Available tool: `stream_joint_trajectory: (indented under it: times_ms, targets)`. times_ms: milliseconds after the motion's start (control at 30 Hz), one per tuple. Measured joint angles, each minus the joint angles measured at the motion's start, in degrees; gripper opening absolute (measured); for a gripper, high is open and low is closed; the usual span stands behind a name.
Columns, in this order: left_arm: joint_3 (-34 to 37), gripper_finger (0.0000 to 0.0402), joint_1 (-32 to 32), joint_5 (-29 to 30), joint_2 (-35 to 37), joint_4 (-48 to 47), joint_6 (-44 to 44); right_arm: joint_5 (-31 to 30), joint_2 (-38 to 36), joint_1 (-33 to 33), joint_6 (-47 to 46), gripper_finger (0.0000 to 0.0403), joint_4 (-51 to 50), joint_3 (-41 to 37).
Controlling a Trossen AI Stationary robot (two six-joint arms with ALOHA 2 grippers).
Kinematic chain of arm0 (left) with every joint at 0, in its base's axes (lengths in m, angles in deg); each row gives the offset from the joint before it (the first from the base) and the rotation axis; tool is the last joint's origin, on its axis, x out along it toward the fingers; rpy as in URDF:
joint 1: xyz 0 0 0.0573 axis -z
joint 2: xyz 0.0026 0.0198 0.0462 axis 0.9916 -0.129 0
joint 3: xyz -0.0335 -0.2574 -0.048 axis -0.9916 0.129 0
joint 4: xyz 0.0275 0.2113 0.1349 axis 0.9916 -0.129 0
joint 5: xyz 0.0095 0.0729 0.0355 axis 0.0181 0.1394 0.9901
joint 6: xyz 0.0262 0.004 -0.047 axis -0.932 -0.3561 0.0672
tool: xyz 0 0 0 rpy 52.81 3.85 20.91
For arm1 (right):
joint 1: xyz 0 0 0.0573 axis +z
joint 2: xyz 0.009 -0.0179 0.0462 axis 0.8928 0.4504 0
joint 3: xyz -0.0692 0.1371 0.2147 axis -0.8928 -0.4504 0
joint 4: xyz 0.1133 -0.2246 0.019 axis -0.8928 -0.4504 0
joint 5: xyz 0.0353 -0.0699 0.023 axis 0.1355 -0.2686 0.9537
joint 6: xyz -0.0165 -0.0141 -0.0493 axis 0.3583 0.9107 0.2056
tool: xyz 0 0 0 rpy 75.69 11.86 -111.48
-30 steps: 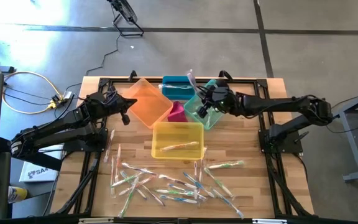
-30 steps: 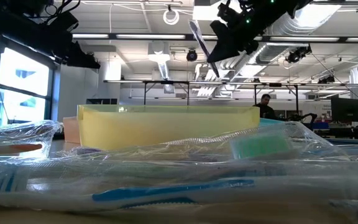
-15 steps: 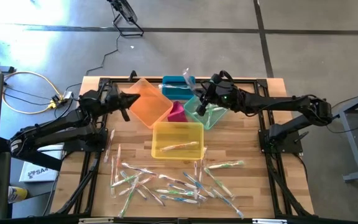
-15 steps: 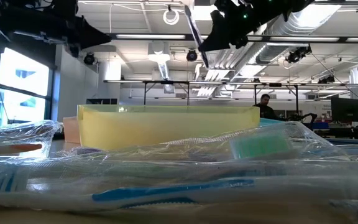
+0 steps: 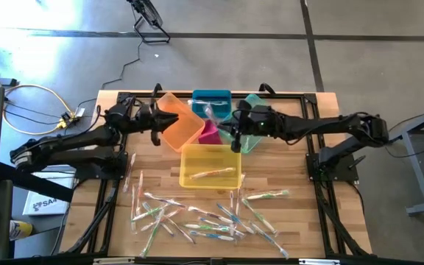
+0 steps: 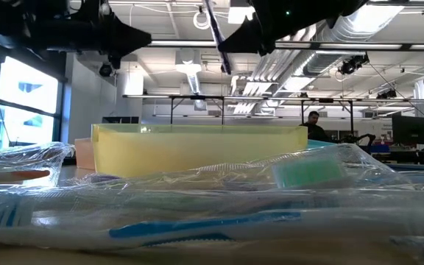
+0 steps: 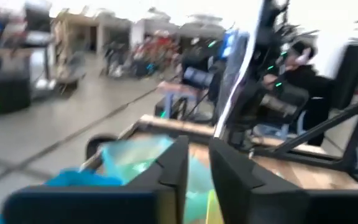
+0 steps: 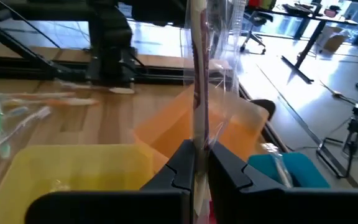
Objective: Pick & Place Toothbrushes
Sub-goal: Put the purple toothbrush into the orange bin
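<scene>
Toothbrushes (image 5: 205, 217) lie mostly in a loose heap on the near part of the table (image 5: 300, 221), wrapped, close up to the yellow bin. One lies inside the yellow bin (image 5: 210, 165).

Right gripper (image 5: 234, 130) hangs above the bin cluster, between the pink bin (image 5: 210, 135) and green bin (image 5: 254, 121), clenched on one wrapped brush (image 8: 197, 68). In the right wrist view the brush stands upright from the fingers, wrapper flaring to one side; handle looks whitish with a dark reddish streak, accent colour uncertain.

Left gripper (image 5: 153, 120) sits at the orange bin's (image 5: 175, 121) edge. Its wrist view shows the fingers a small gap apart with nothing between them; whether they are parting or closing, cannot tell.

Step in hand, by my reading: carry phase, brush lifted and being brought to the left gripper for a handover. Which bin is meant after that is not clear from here.

Next move calls for the left gripper to meet the brush and take it from the right. Wrapper may cling to a finger.
</scene>
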Motion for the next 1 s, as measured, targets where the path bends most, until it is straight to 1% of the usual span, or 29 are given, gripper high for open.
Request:
stream_joint_trajectory:
  times_ms: [67, 167, 333, 467, 633, 1000]
  targets:
    - [-0.04, 0.0093, 0.02, -3.31, -1.81, 4.85, -1.23, 0.02, 1.40, 0.60, -1.31, 0.0016, 2.88, 0.00]
    - [-0.04, 0.0118, 0.03, -7.93, -4.22, 9.89, -1.55, -0.02, 3.27, 1.29, -2.76, 0.0016, 7.19, -0.02]
    - [-0.04, 0.0126, 1.43, -7.82, -7.91, 13.43, -0.25, -0.07, 6.02, 2.39, -2.84, 0.0016, 12.72, 0.00]
    - [-0.40, 0.0127, 3.63, -7.96, -10.84, 16.15, -0.24, -0.15, 7.76, 2.83, -2.90, 0.0016, 13.24, 0.00]
    - [-3.41, 0.0127, 5.52, -6.38, -14.52, 16.06, -0.24, -0.37, 8.78, 3.05, -3.17, 0.0016, 14.26, 0.00]
    - [-10.41, 0.0127, 8.04, -6.99, -24.53, 15.79, -0.18, -0.37, 8.78, 3.09, -3.17, 0.0016, 14.43, 0.00]
